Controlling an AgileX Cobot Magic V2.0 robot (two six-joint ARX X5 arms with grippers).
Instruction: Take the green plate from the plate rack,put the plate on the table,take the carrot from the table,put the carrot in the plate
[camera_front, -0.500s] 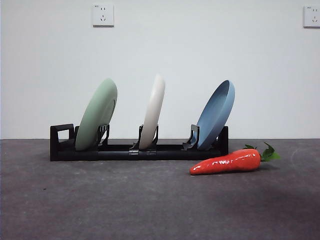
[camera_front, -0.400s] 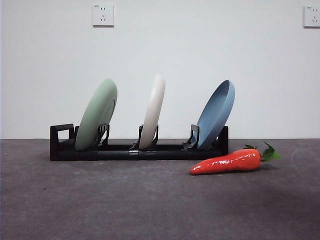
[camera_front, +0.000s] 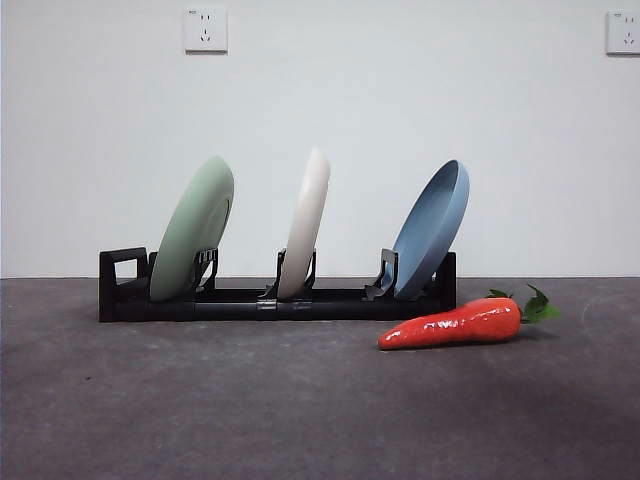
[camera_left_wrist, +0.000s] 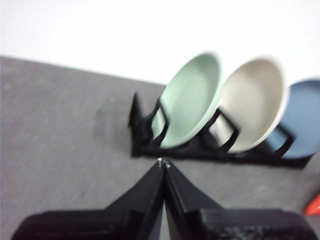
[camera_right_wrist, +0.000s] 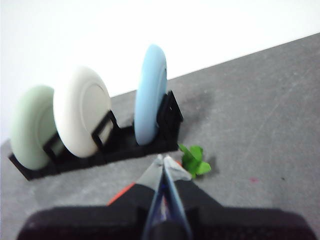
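The green plate (camera_front: 194, 230) stands tilted in the left slot of the black plate rack (camera_front: 250, 300); it also shows in the left wrist view (camera_left_wrist: 187, 100) and the right wrist view (camera_right_wrist: 27, 125). The carrot (camera_front: 455, 324) lies on the table (camera_front: 250, 400) in front of the rack's right end, leaves to the right. My left gripper (camera_left_wrist: 163, 162) is shut and empty, a short way from the green plate. My right gripper (camera_right_wrist: 164, 162) is shut and empty well back from the carrot, whose leaves (camera_right_wrist: 194, 160) and a bit of its orange body (camera_right_wrist: 120, 194) show beside it. Neither gripper shows in the front view.
A cream-white plate (camera_front: 306, 225) stands in the rack's middle slot and a blue plate (camera_front: 432, 230) in the right one. The rack's loop handle (camera_front: 122, 270) is at its left end. A white wall (camera_front: 400, 100) with two sockets stands behind.
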